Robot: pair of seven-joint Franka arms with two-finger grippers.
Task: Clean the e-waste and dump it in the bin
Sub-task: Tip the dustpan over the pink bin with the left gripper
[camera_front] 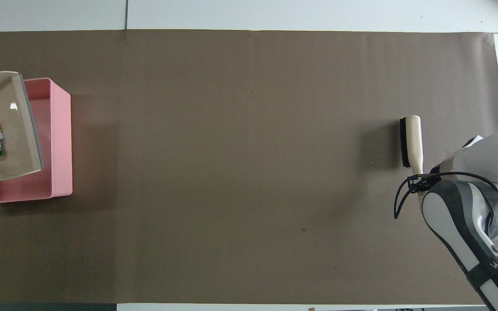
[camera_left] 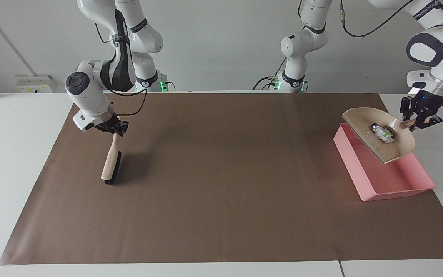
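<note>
A brown mat covers the white worktop (camera_left: 14,154). The left gripper (camera_left: 417,122) grasps the dustpan (camera_left: 394,148) by its handle, over the bin (camera_left: 354,169); the e-waste (camera_left: 382,133) lies in the pan, the bin empty below. The pan's open edge points toward the right arm's end. The right gripper (camera_left: 114,130) clenches the brush (camera_left: 110,165), lowering it toward the mat.
</note>
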